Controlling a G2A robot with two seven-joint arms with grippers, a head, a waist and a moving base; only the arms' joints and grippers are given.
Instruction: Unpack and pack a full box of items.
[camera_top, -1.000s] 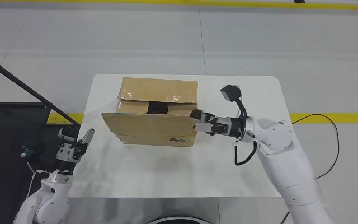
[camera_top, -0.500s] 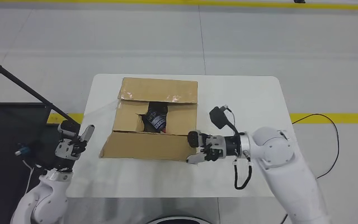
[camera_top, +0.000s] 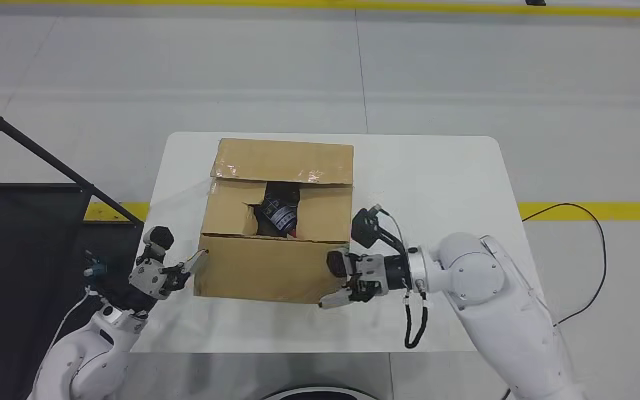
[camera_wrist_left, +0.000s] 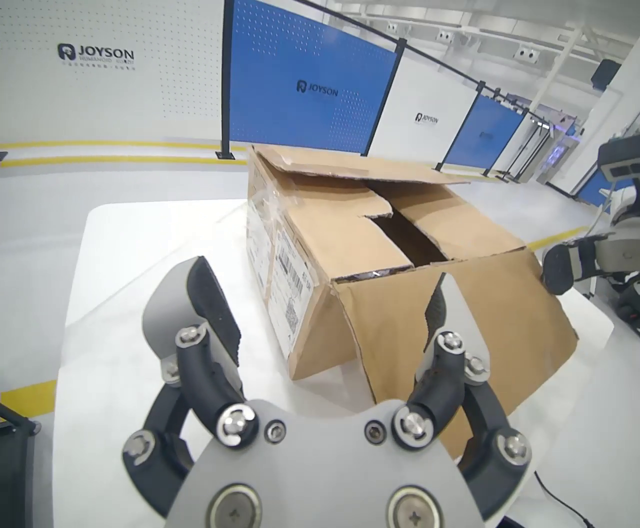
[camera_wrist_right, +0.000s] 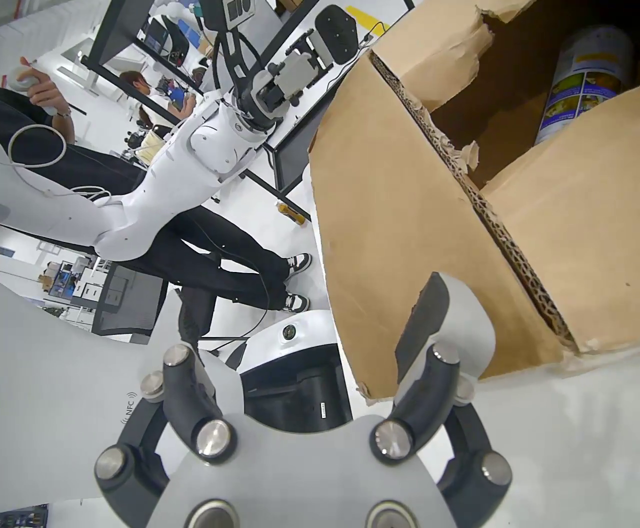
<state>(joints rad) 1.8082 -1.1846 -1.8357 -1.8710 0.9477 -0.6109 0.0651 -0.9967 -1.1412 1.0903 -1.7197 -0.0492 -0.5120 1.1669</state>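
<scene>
Top view: camera above the arms, looking straight down on the box (camera_top: 280, 160) and the whole table (camera_top: 440, 180), from well off. Left wrist view: camera just behind the left gripper (camera_wrist_left: 320, 280), near one corner of the box, facing across its top. Right wrist view: camera behind the right gripper (camera_wrist_right: 310, 300), hard against the opposite corner, facing back along the box. All three share the box's lowered flap (camera_top: 262, 270).
</scene>
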